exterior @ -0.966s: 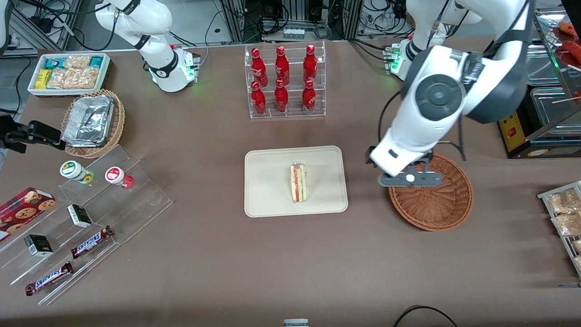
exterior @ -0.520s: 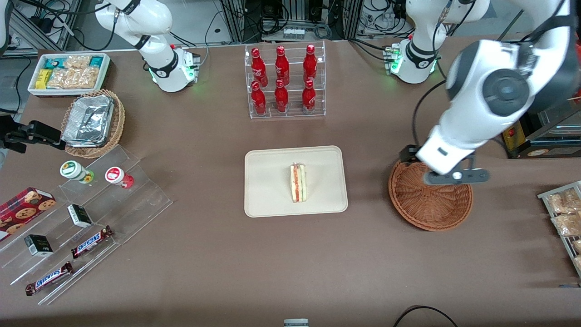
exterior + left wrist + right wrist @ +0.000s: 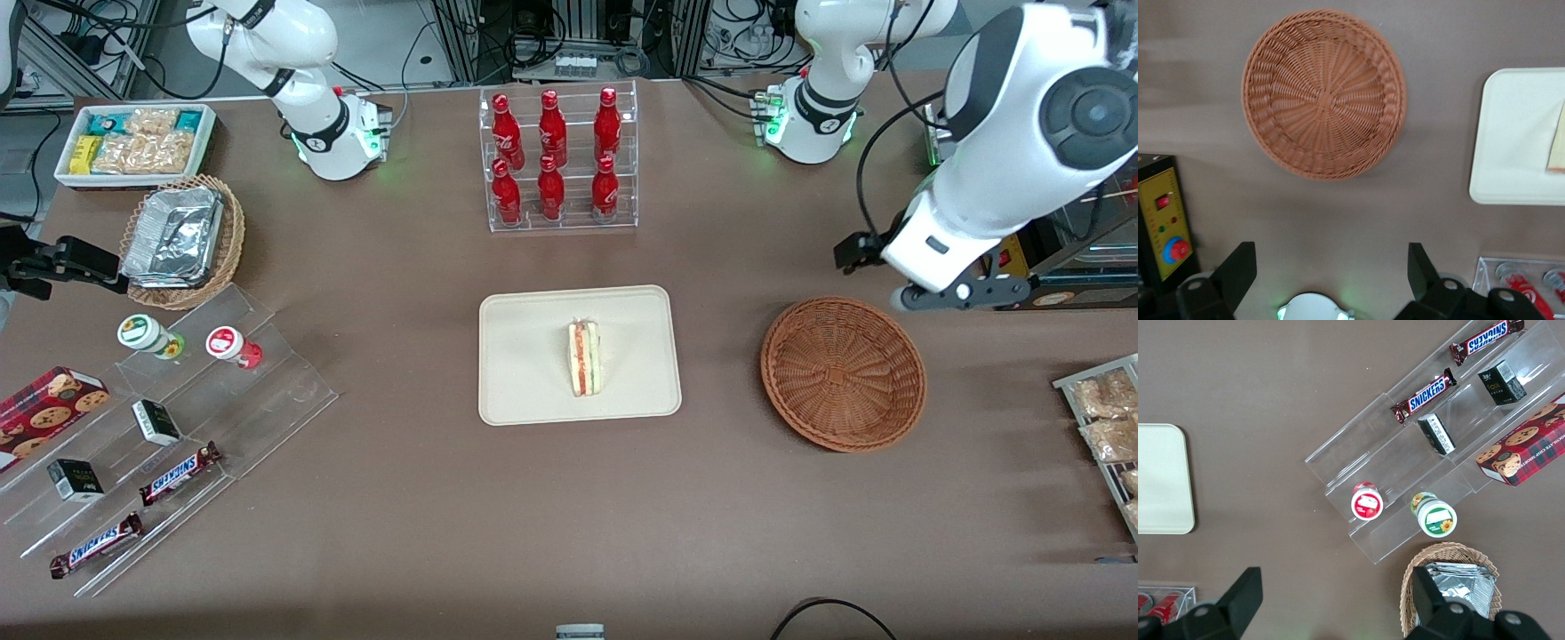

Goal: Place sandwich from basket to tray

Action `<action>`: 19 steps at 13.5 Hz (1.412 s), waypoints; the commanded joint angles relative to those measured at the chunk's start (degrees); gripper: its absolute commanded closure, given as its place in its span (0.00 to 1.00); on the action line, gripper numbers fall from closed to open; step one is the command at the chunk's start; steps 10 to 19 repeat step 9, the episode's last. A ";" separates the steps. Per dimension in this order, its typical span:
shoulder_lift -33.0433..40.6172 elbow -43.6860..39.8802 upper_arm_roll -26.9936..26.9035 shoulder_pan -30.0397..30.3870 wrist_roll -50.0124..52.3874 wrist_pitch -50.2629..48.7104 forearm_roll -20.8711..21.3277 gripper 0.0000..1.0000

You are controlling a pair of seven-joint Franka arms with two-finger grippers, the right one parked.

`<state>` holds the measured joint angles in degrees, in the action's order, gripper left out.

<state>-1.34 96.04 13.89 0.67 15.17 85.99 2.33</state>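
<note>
We log the gripper (image 3: 1331, 270), fingers apart, empty, above bare table near the round woven basket (image 3: 843, 373); triangular layered sandwich (image 3: 585, 358) well away, on the flat cream tray (image 3: 524, 356)

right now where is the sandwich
The sandwich lies on the tray at mid-table, nearer the front camera than the bottle rack. The basket is empty; the open claw hovers above the table beside it.

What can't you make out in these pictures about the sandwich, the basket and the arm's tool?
- Triangular clear-wrapped sandwich on the flat cream-beige tray: left wrist view's edge cuts off most of it.
- Left arm's tool, open and empty: in front view the arm hides its fingers.
- Round reddish-brown wicker basket: empty inside; its underside is hidden in every view.
</note>
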 commanded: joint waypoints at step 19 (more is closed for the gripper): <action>4.15 -2.43 -2.47 7.16 -7.79 -7.85 -5.23 0.00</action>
